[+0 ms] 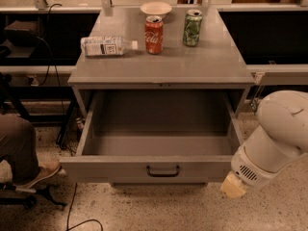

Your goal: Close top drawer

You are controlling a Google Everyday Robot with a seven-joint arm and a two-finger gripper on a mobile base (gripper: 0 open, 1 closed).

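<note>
1. Far left: a seated person's brown-trousered leg (17,146) and tan shoe (41,173) rest on the speckled floor, near the drawer's left front corner.
2. On the flat grey metal counter (207,66), a clear plastic bottle (107,45) lies on its side at the left. A red cola can (154,34) stands upright near the middle with a pale shallow bowl (156,7) behind it, and a green drink can (192,27) stands just to the right.
3. Centre: the wide, deep grey metal top drawer (110,170) stands pulled far out from under the counter. Its flat front panel faces the camera, and nothing touches the small dark loop handle (162,171) at its middle.
4. Right: the rounded white robot arm (279,129) leans down beside the drawer's right front corner. Its pale-tipped claw (233,186) hangs low just off that corner, apparently clear of the panel, but whether it is wide or narrow cannot be told.
5. The job looks to be at the approach step, with the closing push not yet begun. The next move calls for bringing the claw round in front of the panel, close to the handle, then pressing straight back toward the cabinet, since a shove at the corner alone could skew the drawer on its runners.
</note>
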